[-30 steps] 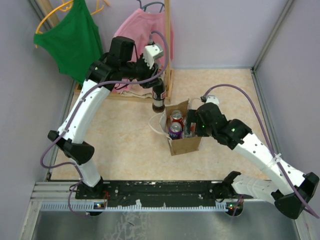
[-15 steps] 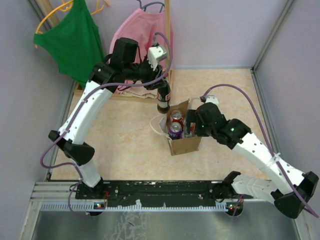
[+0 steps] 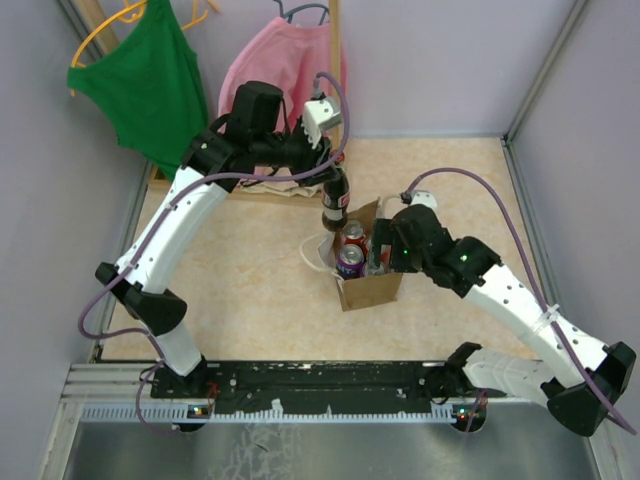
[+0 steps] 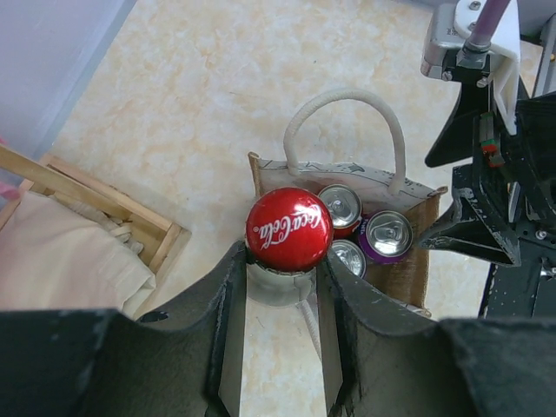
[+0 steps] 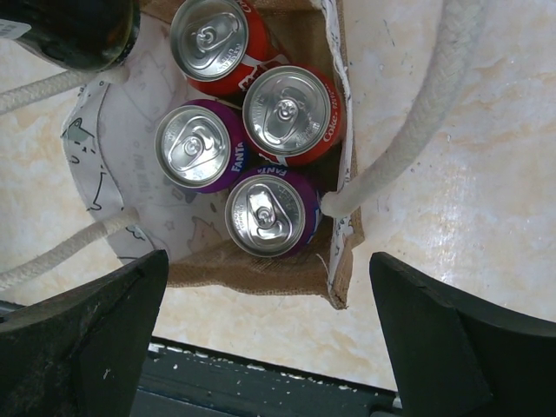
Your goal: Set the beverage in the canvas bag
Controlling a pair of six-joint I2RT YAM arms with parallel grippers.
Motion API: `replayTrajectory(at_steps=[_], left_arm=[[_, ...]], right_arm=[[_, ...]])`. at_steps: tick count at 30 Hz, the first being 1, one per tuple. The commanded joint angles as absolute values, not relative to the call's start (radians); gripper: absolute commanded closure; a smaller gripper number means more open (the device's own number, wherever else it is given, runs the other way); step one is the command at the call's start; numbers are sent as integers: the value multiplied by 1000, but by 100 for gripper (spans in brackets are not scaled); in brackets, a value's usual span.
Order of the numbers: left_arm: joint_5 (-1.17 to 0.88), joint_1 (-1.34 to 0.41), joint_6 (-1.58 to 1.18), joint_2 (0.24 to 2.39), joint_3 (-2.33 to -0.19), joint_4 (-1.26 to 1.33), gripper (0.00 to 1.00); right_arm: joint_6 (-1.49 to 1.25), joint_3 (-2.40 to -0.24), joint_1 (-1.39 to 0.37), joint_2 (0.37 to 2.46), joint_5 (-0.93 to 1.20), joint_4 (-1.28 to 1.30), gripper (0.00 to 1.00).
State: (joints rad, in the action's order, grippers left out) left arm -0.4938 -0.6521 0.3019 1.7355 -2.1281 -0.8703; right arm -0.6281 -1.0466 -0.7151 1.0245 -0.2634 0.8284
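Purple-grey walls stand around a pale, stony-looking desk point(image 3: 250, 300). From above, a green top point(image 3: 150, 90) and a pink top point(image 3: 275, 70) hang at the back. The canvas bag point(image 3: 372, 288) stands open on the desk with cans inside. The left pincer point(image 3: 328, 172) pinches a dark Coca-Cola bottle point(image 3: 334, 205) by its neck. The bottle hangs at the bag's far left corner, not inside. The right pincer point(image 3: 383, 248) is over the bag.

The left wrist camera looks down on the bottle's red cap point(image 4: 288, 229), with a black finger point(image 4: 228, 295) pressed on each side. Three can tops show in the bag, under a white loop handle point(image 4: 347, 100).

The right wrist camera shows two red Coke cans point(image 5: 291, 113) and two purple Fanta cans point(image 5: 195, 148) packed in the bag. The right pincer's fingers point(image 5: 87, 339) are spread wide apart. The bottle's dark side peeks in at the top left.
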Motion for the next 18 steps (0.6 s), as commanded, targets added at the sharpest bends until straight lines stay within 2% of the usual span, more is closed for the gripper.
replayTrajectory(at_steps=[1, 6, 10, 18], left_arm=[[-563, -666, 276, 1662, -2139, -746, 100], [-567, -668, 274, 1651, -2121, -742, 100], [-576, -673, 272, 1646, -2111, -741, 100], [-596, -690, 255, 1628, -2067, -722, 100]], right_arm=[[-606, -1061, -703, 1012, -269, 773, 1], [-544, -1080, -703, 948, -282, 642, 1], [-510, -1132, -703, 974, -295, 666, 1], [-550, -1087, -703, 949, -283, 657, 1]])
